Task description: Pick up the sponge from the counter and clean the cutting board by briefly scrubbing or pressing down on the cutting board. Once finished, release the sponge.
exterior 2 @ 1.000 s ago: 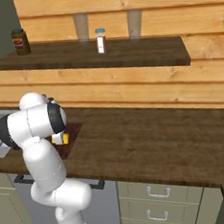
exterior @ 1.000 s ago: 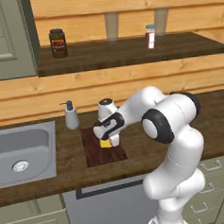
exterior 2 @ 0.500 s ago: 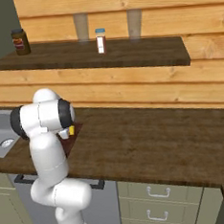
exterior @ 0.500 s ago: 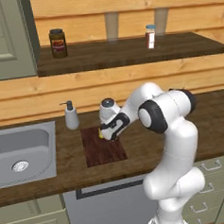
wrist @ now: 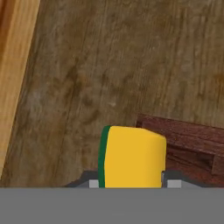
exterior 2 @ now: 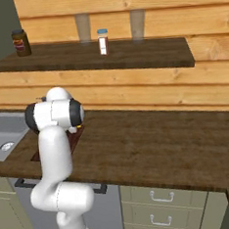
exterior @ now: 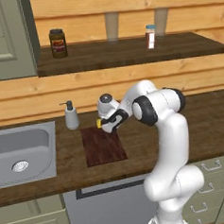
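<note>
The sponge (wrist: 131, 159) is a yellow block with a green face on its left side, and my gripper (wrist: 131, 183) is shut on it. In the left base view the gripper (exterior: 107, 125) hangs at the far edge of the cutting board (exterior: 103, 145), with the sponge (exterior: 99, 123) poking out as a small yellow spot. The hand view has the sponge over the dark counter (wrist: 109, 65), just off a corner of the reddish cutting board (wrist: 188, 144). I cannot tell whether it touches anything. From the right base view, the arm hides most of the cutting board (exterior 2: 73, 138).
A soap dispenser (exterior: 71, 116) stands on the counter left of the board, next to the steel sink (exterior: 19, 153). On the higher shelf are a dark jar (exterior: 57, 43) and a small spice bottle (exterior: 150, 36). The wooden wall (wrist: 13, 65) lies close behind the gripper.
The gripper has carried the sponge from the middle of the cutting board back to its far edge, towards the wall. The arm's elbow has swung along with it.
</note>
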